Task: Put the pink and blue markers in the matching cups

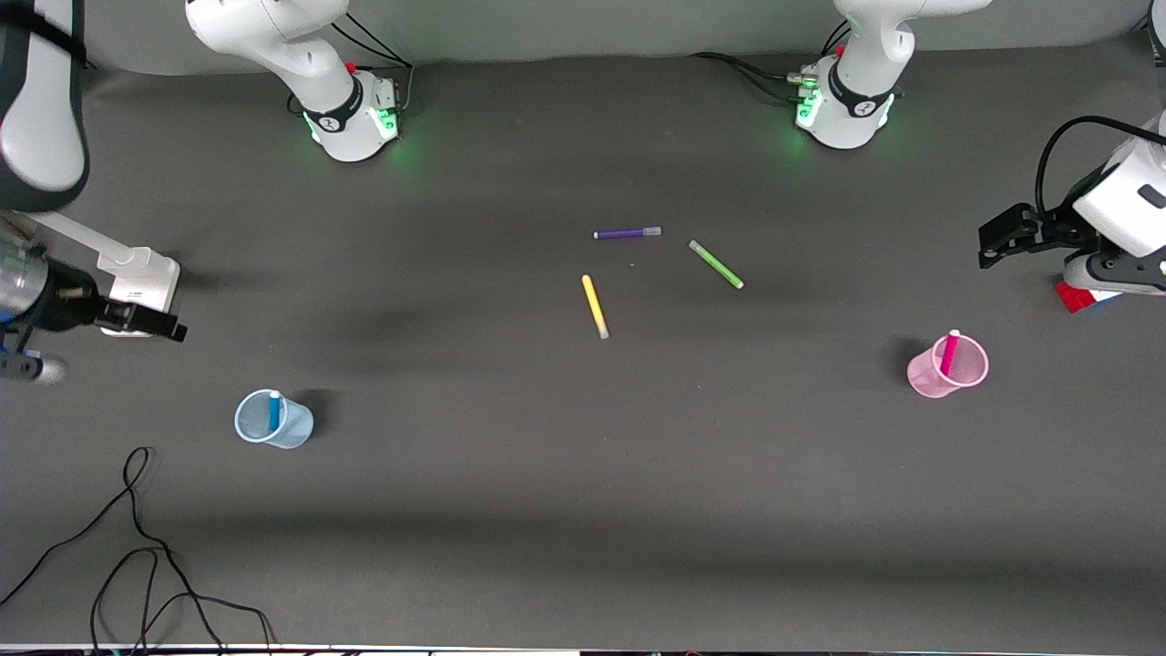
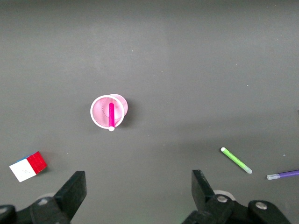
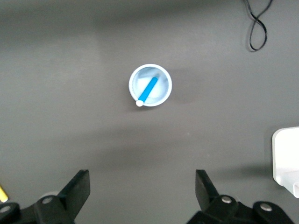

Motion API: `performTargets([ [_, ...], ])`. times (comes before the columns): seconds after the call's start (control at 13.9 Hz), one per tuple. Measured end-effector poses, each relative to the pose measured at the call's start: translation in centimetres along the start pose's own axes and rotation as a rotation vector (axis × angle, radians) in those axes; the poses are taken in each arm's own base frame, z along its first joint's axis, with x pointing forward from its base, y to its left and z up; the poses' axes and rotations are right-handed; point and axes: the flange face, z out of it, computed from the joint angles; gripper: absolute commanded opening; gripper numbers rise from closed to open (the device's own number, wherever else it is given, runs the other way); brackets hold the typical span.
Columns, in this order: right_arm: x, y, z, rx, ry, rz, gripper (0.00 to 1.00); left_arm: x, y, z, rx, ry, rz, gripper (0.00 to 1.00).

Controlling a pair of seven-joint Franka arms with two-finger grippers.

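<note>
The pink marker (image 1: 949, 352) stands inside the pale pink cup (image 1: 925, 375) toward the left arm's end of the table. The blue marker (image 1: 273, 411) stands inside the pale blue cup (image 1: 296, 428) toward the right arm's end. My left gripper (image 1: 990, 240) is open and empty, up in the air over bare table near the pink cup. My right gripper (image 1: 171, 326) is open and empty, over bare table near the blue cup. The left wrist view shows the pink cup (image 2: 99, 112) with the pink marker (image 2: 111, 116) away from the left gripper (image 2: 138, 189). The right wrist view shows the blue cup (image 3: 163, 86), the blue marker (image 3: 147, 91) and the right gripper (image 3: 142, 186).
A purple marker (image 1: 627, 233), a green marker (image 1: 716, 264) and a yellow marker (image 1: 595, 306) lie mid-table. A red and white cube (image 1: 1079, 296) lies by the left gripper. A white stand (image 1: 137, 273) is by the right gripper. A black cable (image 1: 137, 547) lies near the front camera.
</note>
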Motion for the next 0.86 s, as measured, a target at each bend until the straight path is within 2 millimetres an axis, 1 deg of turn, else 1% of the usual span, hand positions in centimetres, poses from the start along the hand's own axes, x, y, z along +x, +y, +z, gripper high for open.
performTargets([
  [0.07, -1.2, -0.1, -1.0, 0.017, 0.011, -0.014, 1.00, 0.0, 0.0, 0.0, 0.000, 0.000, 0.000, 1.00],
  [0.22, -3.4, -0.9, -3.0, 0.029, 0.028, -0.041, 1.00, 0.0, 0.0, 0.0, 0.000, 0.000, 0.000, 1.00],
  [0.36, -4.8, -2.2, -4.3, 0.012, 0.036, -0.062, 1.00, 0.0, 0.0, 0.0, 0.000, -0.001, 0.000, 1.00],
  [0.43, -5.1, -2.9, -4.4, 0.003, 0.031, -0.070, 1.00, 0.0, 0.0, 0.0, 0.000, -0.002, 0.000, 1.00],
  [0.57, -5.3, -3.4, -4.0, -0.004, 0.013, -0.078, 1.00, 0.0, 0.0, 0.0, 0.000, -0.003, 0.000, 1.00],
  [0.86, -4.5, -2.7, -4.2, 0.006, 0.015, -0.069, 1.00, 0.0, 0.0, 0.0, 0.000, -0.004, -0.001, 1.00],
])
